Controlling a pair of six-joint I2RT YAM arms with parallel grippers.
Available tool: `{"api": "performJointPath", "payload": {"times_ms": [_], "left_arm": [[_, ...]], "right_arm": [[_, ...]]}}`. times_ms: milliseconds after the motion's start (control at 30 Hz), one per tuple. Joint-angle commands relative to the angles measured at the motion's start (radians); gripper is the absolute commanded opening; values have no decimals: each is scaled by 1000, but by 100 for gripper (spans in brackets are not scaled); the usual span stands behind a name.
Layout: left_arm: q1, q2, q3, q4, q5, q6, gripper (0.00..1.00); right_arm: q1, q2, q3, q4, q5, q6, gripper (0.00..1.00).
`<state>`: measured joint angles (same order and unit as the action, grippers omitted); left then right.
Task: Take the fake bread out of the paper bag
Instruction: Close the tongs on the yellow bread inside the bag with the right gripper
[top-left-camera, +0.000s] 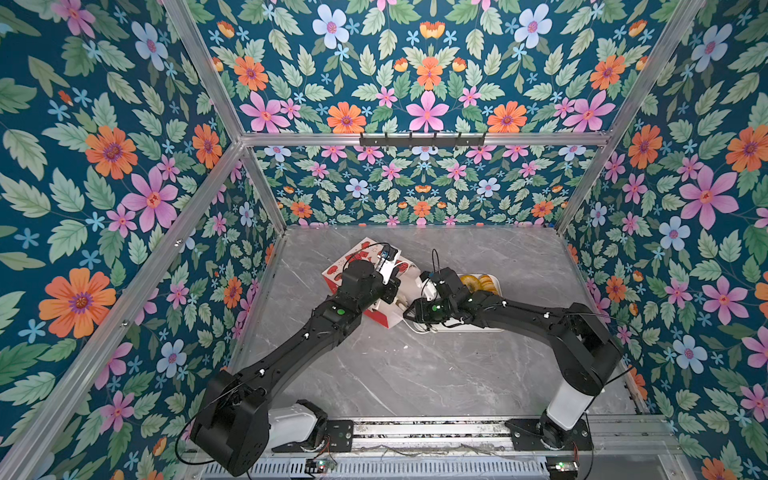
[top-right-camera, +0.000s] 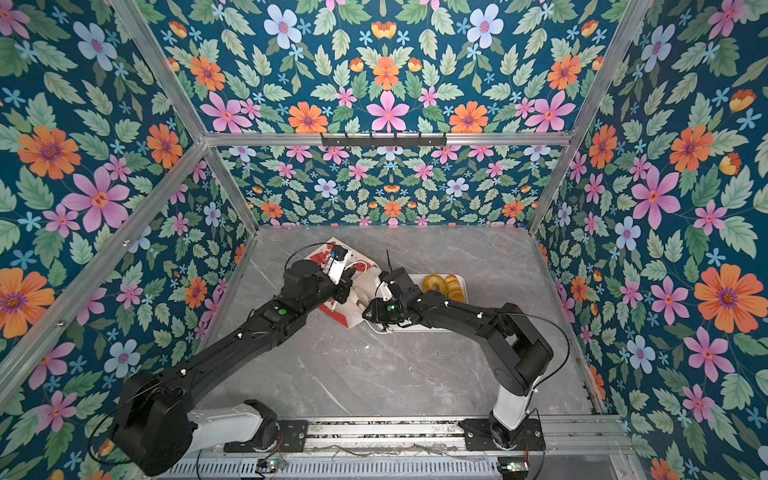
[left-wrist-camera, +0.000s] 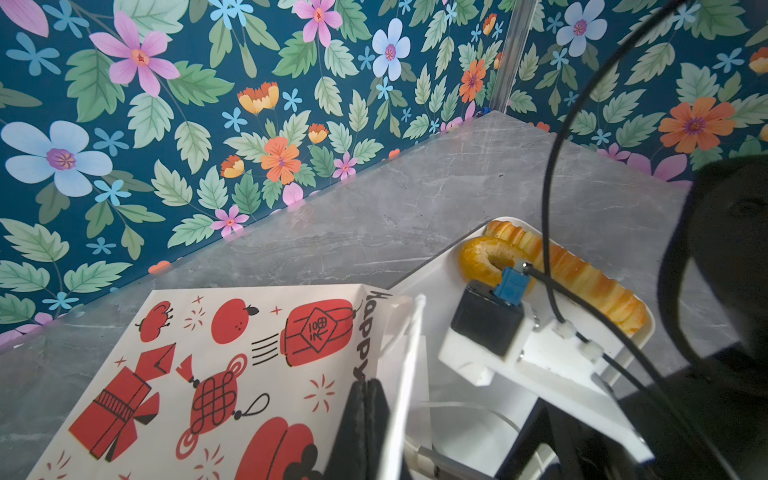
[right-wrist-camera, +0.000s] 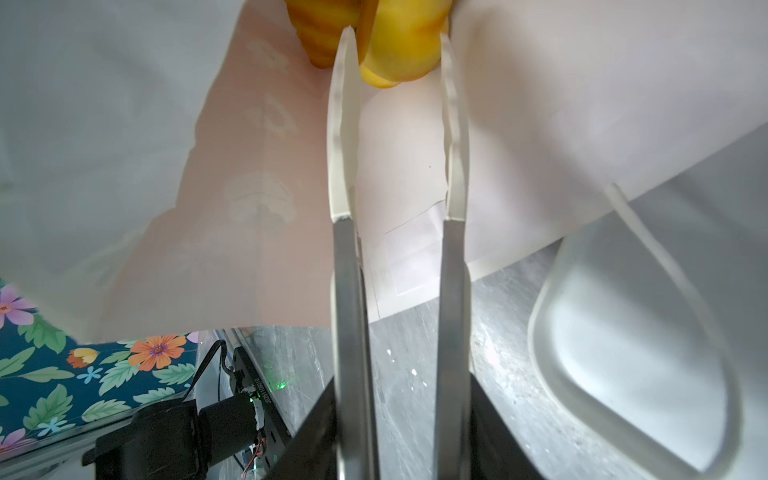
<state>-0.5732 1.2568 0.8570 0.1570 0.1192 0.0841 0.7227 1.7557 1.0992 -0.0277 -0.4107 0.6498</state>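
The paper bag (top-left-camera: 353, 254) (top-right-camera: 365, 266) lies on its side on the grey table, red motifs on white (left-wrist-camera: 228, 353), mouth facing right. My left gripper (left-wrist-camera: 368, 399) (top-left-camera: 395, 291) is shut on the bag's upper rim beside the mouth. My right gripper (right-wrist-camera: 395, 35) reaches deep into the bag's white inside (right-wrist-camera: 249, 166) on long thin fingers (right-wrist-camera: 343, 124). Its tips stand apart on either side of a smooth yellow fake bread (right-wrist-camera: 399, 58). A second, ridged piece (right-wrist-camera: 320, 37) lies beside it. From above the right fingertips are hidden in the bag.
A white tray (top-left-camera: 495, 277) (top-right-camera: 465, 287) (left-wrist-camera: 648, 332) (right-wrist-camera: 623, 353) sits right of the bag, under the right arm. It holds a ring donut (left-wrist-camera: 478, 257) (top-left-camera: 471, 283) and a long twisted stick (left-wrist-camera: 582, 274). A white cord handle (right-wrist-camera: 648, 245) trails from the bag's mouth.
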Motion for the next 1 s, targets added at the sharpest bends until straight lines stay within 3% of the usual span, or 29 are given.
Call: {"api": "performJointPath", "payload": {"times_ms": [0, 967], "left_arm": [[2, -3, 4, 13, 13, -8, 0], [1, -5, -4, 19, 31, -29, 0]], "right_arm": [[-3, 11, 7, 43, 9, 9, 43], [-18, 138, 71, 148, -85, 75, 46]]}}
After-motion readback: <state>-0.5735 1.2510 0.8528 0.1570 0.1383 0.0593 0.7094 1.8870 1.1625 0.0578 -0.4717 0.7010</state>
